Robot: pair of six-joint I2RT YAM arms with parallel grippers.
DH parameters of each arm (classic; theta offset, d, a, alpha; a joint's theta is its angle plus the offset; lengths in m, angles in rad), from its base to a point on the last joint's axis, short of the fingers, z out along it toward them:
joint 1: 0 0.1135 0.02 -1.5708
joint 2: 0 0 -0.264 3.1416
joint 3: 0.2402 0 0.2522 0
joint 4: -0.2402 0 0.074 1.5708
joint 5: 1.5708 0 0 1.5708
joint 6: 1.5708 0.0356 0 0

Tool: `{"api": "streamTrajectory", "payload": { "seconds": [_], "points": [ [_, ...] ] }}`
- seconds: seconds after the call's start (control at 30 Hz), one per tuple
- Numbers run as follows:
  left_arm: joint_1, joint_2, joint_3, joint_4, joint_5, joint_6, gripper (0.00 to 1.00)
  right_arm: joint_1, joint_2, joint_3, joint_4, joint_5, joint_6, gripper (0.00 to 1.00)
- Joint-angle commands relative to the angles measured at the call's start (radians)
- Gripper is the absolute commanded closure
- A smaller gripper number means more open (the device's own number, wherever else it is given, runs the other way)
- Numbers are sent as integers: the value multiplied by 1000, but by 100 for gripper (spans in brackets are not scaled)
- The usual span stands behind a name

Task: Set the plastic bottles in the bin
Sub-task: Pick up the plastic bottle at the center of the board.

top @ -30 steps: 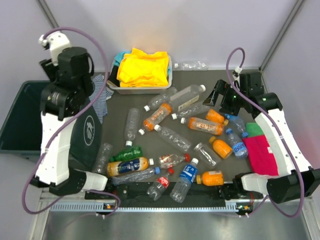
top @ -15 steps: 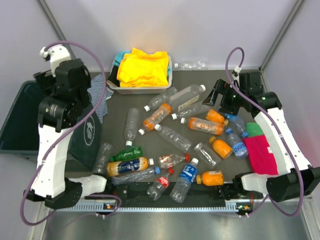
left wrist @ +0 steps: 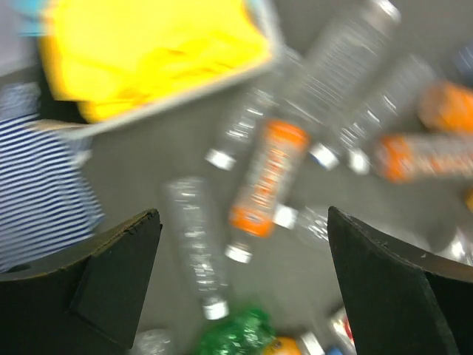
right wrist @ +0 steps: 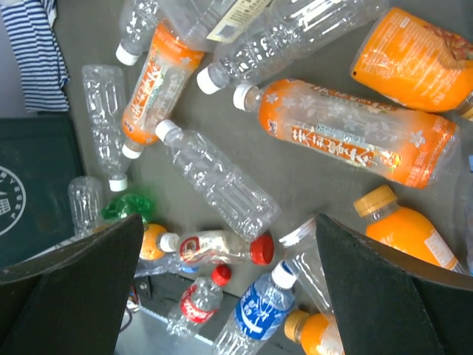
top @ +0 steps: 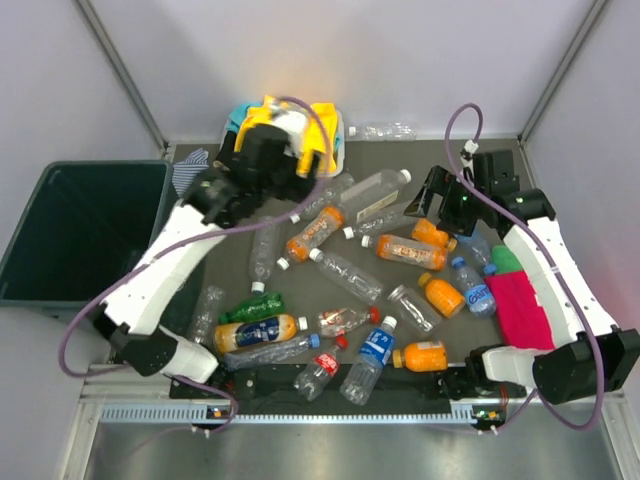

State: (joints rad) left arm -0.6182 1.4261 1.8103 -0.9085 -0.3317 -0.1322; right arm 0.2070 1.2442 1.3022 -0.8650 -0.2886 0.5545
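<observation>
My left claw spread wide, pinching nothing, over orange-labelled bottle in mid-frame, below yellow cloth; wrist view blurred. My right claw spread too, empty, above plastic bottles scattered across centre of top view. At left edge there: dark green bin, inside too dark to read.

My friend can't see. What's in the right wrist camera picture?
Many plastic bottles lie scattered on a dark grey table, seen from above between the two wide-open black fingers of the right tool. An orange-labelled bottle lies upper right, a clear bottle in the middle, a blue-labelled bottle at the bottom. A striped cloth peeks in top left.
</observation>
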Motion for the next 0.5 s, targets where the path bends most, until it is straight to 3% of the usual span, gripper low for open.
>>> {"api": "streamTrajectory", "payload": {
  "seconds": [0.0,0.13,0.23,0.47],
  "points": [
    [-170,69,-141,45,111,16,3,-8,-32,-23,79,16,1,1],
    [-253,88,-334,144,287,-10,4,-8,-54,-64,101,2,2,1],
    [-301,112,-428,169,327,-26,4,-8,-78,-109,110,9,-14,1],
    [-341,177,-520,189,462,-40,8,-6,-91,-72,55,95,-22,1]
  ]
}}
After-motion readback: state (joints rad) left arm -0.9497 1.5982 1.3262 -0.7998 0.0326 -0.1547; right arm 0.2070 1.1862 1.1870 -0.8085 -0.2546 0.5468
